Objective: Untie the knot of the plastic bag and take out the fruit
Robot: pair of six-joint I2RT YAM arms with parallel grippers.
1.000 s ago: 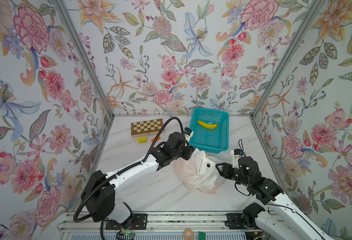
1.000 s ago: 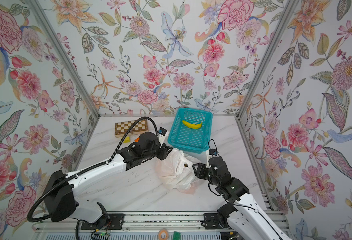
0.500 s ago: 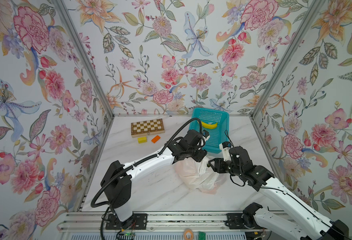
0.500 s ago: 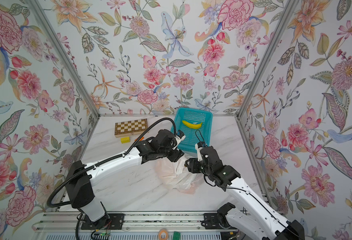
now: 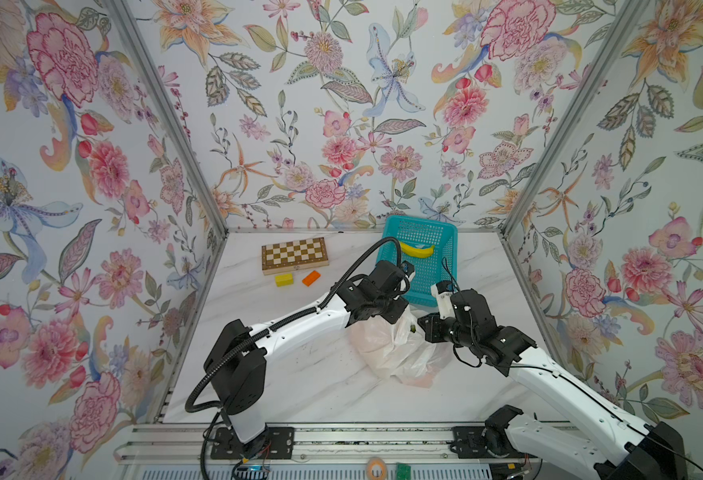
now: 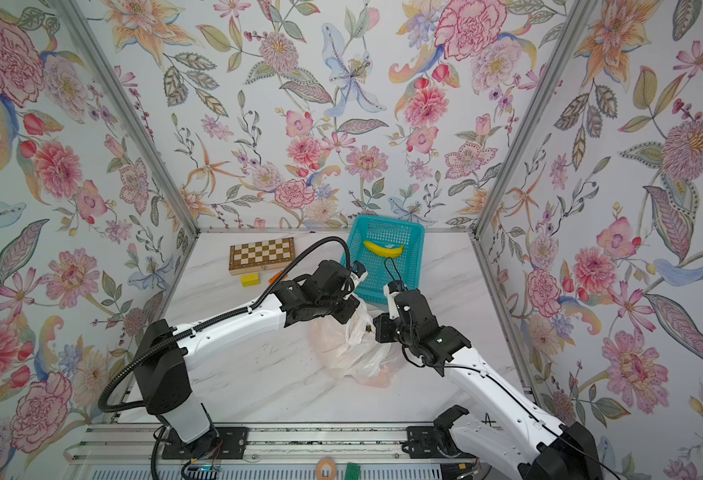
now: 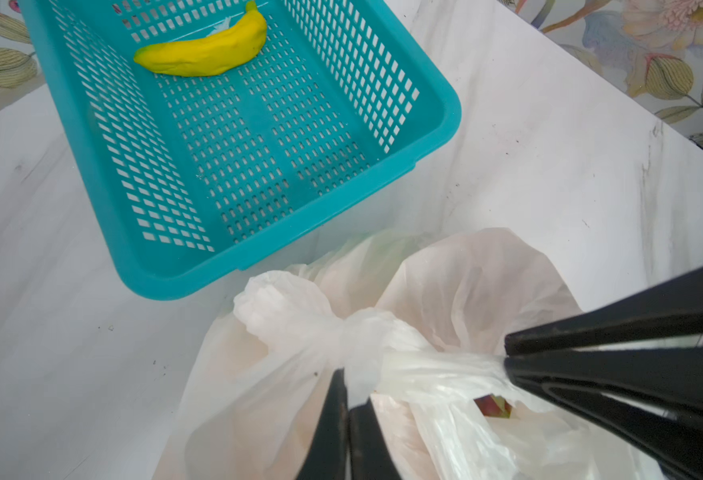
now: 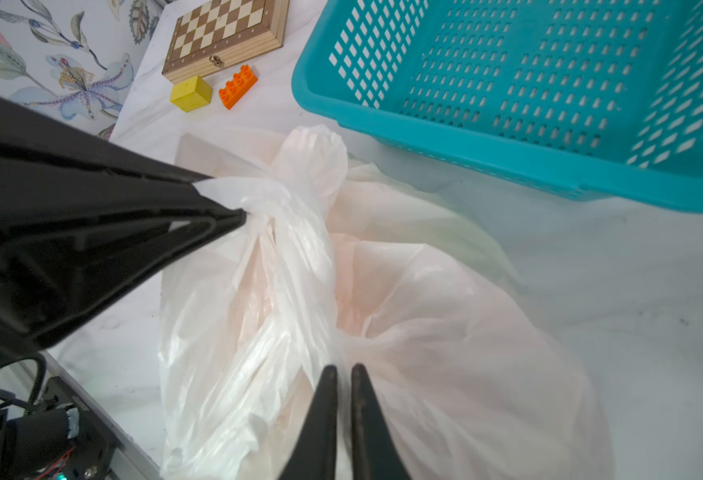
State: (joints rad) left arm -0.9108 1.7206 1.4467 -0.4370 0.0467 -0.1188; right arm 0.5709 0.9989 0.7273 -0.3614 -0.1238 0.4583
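1. The left hand (image 7: 347, 376) is closed on the film at the knot (image 7: 362, 332). The right hand (image 8: 343, 368) is closed on a twisted length of the plastic bag (image 8: 445, 332) that runs out of that knot.
2. In a top view the left hand sits at about 10 o'clock of the knot and the right hand at about 3 o'clock. The bag lies on the tabletop (image 5: 299, 374) at about 6 o'clock from the teal mesh basket (image 5: 449, 249).
3. Pulling the two grips straight apart likely cinches the knot tighter rather than loosening it, since the held length feeds through it.
4. The film is thin, so a hard tug may stretch or tear it at either pinch.
5. Nothing pins the bag down, so it may lift or slide toward 12 o'clock and bump the basket.
6. The fruit (image 7: 493, 406) shows only as a small red-green patch through a gap in the film. If the bag rips, pieces could roll away across the tabletop.
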